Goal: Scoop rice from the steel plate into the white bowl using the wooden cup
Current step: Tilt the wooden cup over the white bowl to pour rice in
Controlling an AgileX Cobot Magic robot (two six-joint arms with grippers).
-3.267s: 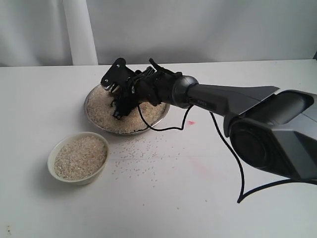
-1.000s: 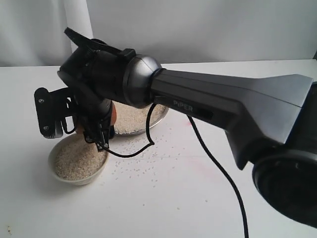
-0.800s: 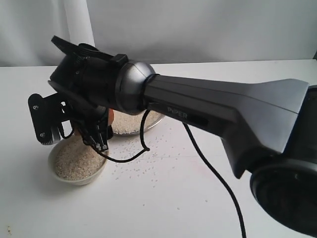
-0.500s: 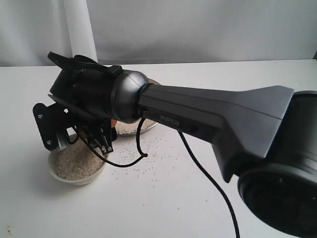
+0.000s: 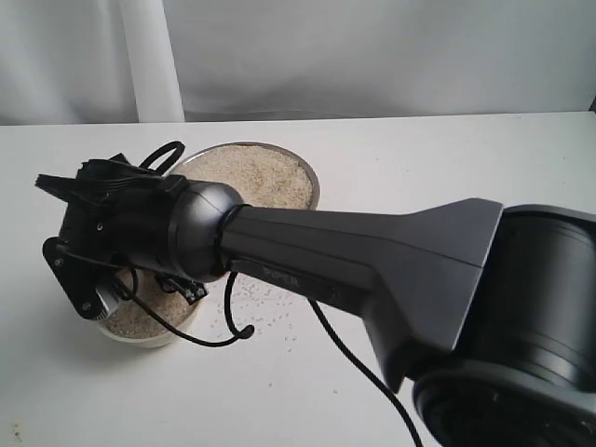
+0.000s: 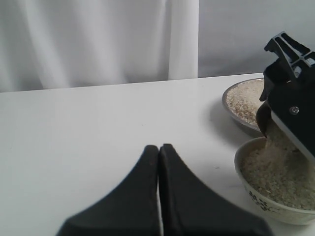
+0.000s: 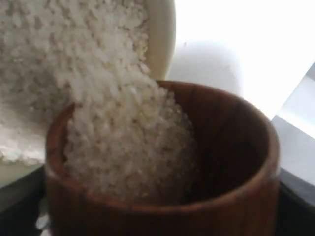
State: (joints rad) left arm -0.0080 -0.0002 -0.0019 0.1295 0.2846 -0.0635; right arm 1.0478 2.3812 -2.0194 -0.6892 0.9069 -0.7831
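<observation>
The right gripper has its jaws clamped on the wooden cup, one dark finger on each side of the reddish-brown wall. The cup is tipped mouth-down over the white bowl, and the rice slides out across its lower lip in a loose stream onto the heap filling the bowl. In the exterior view the right arm reaches across the middle to the left side of the table, its wrist hiding most of the bowl beneath it. The steel plate sits just behind the bowl, apart from it, with a bed of rice spread over it. Loose grains lie scattered on the table between the two dishes. The left gripper hangs above bare tabletop off to the side, its jaws pressed together with nothing between them.
</observation>
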